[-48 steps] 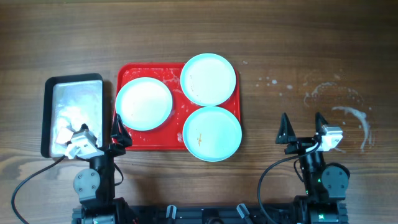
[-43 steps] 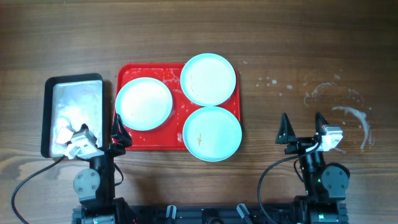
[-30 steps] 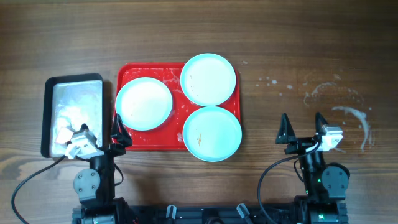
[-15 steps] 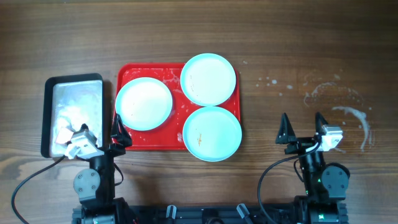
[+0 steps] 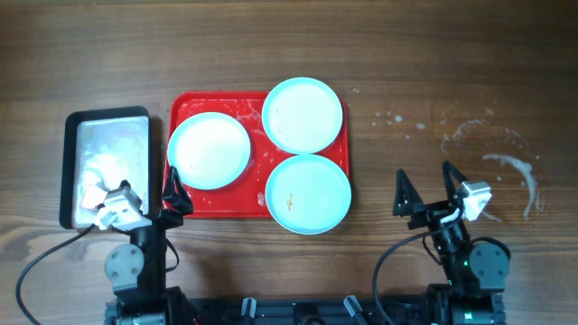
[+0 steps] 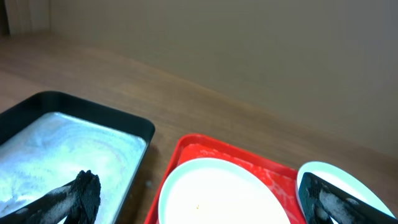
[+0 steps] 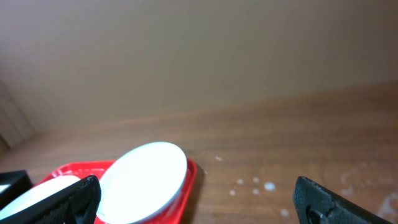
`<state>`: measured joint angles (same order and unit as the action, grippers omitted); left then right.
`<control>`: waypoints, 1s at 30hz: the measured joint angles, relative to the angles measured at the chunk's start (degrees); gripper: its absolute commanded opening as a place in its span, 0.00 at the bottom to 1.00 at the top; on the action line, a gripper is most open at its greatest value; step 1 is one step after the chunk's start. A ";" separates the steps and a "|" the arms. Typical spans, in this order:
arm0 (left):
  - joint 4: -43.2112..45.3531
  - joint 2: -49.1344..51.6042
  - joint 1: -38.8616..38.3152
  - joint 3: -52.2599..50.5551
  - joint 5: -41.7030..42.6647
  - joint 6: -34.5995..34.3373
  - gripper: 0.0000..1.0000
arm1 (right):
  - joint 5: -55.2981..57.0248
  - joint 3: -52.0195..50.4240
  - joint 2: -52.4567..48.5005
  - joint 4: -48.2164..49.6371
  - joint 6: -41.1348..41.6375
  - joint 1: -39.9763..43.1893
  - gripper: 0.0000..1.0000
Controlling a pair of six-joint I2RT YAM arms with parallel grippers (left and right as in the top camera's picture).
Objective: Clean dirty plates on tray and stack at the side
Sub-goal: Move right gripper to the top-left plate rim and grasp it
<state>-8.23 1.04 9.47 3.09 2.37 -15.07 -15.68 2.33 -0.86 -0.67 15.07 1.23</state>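
Observation:
Three pale turquoise plates lie on the red tray (image 5: 185, 113): one at the left (image 5: 209, 151), one at the back right (image 5: 302, 115), one at the front right (image 5: 308, 193) with orange specks, overhanging the tray's front edge. My left gripper (image 5: 168, 190) is open and empty by the tray's front left corner. My right gripper (image 5: 424, 188) is open and empty, right of the tray. The left wrist view shows the left plate (image 6: 217, 196) and the tray (image 6: 249, 163) between its fingertips (image 6: 81, 193). The right wrist view shows the back right plate (image 7: 143, 180).
A black-rimmed silvery metal tray (image 5: 108, 153) stands left of the red tray, with white crumpled stuff (image 5: 95, 185) at its near end. White splashes (image 5: 492, 149) mark the wooden table at the right.
My right gripper has turned and shifted slightly to the left. Plates, trays and the left arm have not moved.

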 measured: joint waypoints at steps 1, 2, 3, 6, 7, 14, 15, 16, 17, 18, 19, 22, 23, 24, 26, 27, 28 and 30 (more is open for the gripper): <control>-1.38 0.59 0.00 1.60 0.17 0.00 1.00 | -0.50 0.94 -0.04 -0.39 -0.15 0.02 1.00; -1.97 1.11 0.00 2.64 0.33 0.00 1.00 | -1.05 2.01 -0.17 -0.61 -0.20 0.00 1.00; -2.60 1.99 0.00 4.31 0.50 0.00 1.00 | -1.53 3.19 -0.50 -0.72 -0.26 0.02 1.00; -4.66 5.66 0.00 10.40 0.55 -0.02 1.00 | -2.56 8.11 -3.28 -3.93 -0.39 0.02 1.00; -5.73 7.39 0.00 12.85 0.52 0.00 1.00 | -2.80 10.54 -5.29 -5.42 -0.42 0.00 1.00; -21.22 23.32 0.00 35.21 0.55 0.00 1.00 | -7.19 32.83 -24.30 -18.47 -0.98 0.02 1.00; -22.58 24.98 0.00 37.53 0.55 0.02 1.00 | -7.72 35.80 -26.80 -21.29 -1.09 0.02 1.00; -27.36 27.91 0.00 41.99 0.55 0.00 1.00 | -8.92 40.52 -30.99 -24.98 -1.53 0.02 1.00; -29.55 29.70 0.00 44.70 0.55 0.00 1.00 | -10.19 44.85 -34.91 -28.44 -1.84 0.02 1.00; -33.35 32.89 -0.02 49.31 0.55 0.00 1.00 | -11.28 48.41 -38.03 -31.47 -2.01 0.02 1.00; -37.33 35.82 0.00 53.72 0.55 -0.02 1.00 | -12.92 53.46 -42.45 -35.54 -2.29 0.07 1.00; -49.83 44.44 0.00 65.88 0.55 -0.02 1.00 | -17.05 68.41 -55.15 -49.07 -3.80 -0.42 1.00; -53.55 48.19 0.00 70.34 0.55 0.00 1.00 | -17.79 72.37 -58.49 -51.34 -4.48 -1.25 1.00; -55.76 51.32 0.00 73.79 0.55 0.00 1.00 | -18.23 76.48 -62.05 -54.01 -5.16 -2.89 1.00; -59.60 56.92 0.00 79.23 0.83 0.00 1.00 | -18.36 84.70 -69.75 -57.22 -6.45 -8.83 1.00; -60.70 58.69 0.00 80.56 1.22 0.00 1.00 | -17.73 87.76 -72.87 -58.18 -6.80 -12.13 1.00; -62.14 61.22 0.00 82.36 2.34 0.00 1.00 | -16.68 91.32 -77.00 -58.49 -7.17 -16.94 1.00; -63.28 64.02 0.00 83.12 3.76 0.00 1.00 | -14.71 95.23 -82.42 -58.71 -7.52 -24.02 1.00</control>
<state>-71.50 65.06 9.47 86.21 6.13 -15.07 -30.39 97.56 -83.29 -59.37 7.55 -22.79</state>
